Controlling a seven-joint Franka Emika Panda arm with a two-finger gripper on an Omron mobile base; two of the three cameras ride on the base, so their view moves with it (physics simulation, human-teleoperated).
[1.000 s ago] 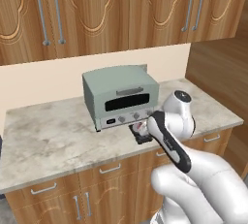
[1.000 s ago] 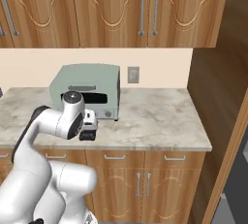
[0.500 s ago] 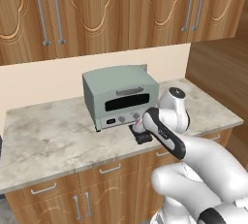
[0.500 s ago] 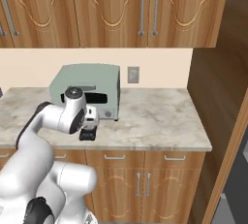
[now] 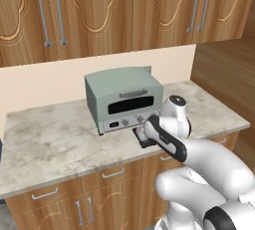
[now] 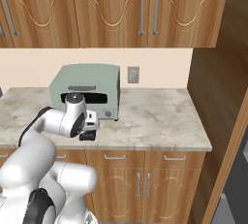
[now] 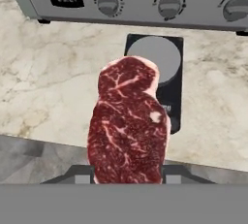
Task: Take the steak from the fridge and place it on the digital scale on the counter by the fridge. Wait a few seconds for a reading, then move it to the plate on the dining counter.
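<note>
My gripper (image 7: 127, 177) is shut on the steak (image 7: 128, 123), a red marbled slab that hangs from the fingers. Just beyond and below it lies the digital scale (image 7: 172, 97), black with a round grey disc (image 7: 157, 53), on the counter (image 7: 48, 72). From the base cameras, the hand (image 5: 147, 130) hovers over the scale (image 5: 144, 142) in front of the toaster oven; the right base view has the hand (image 6: 91, 120) just above the scale (image 6: 87, 135). The steak covers part of the disc's near edge. The plate and dining counter are out of view.
A pale green toaster oven (image 5: 124, 99) stands right behind the scale, its knobs (image 7: 169, 2) close to the hand. Wooden upper cabinets (image 5: 114, 10) hang above. A tall wooden panel (image 6: 218, 72) bounds the counter (image 6: 155, 121) on the right.
The arm's elbow has swung lower and forward. The hand with the steak has edged slightly left and stays over the scale.
</note>
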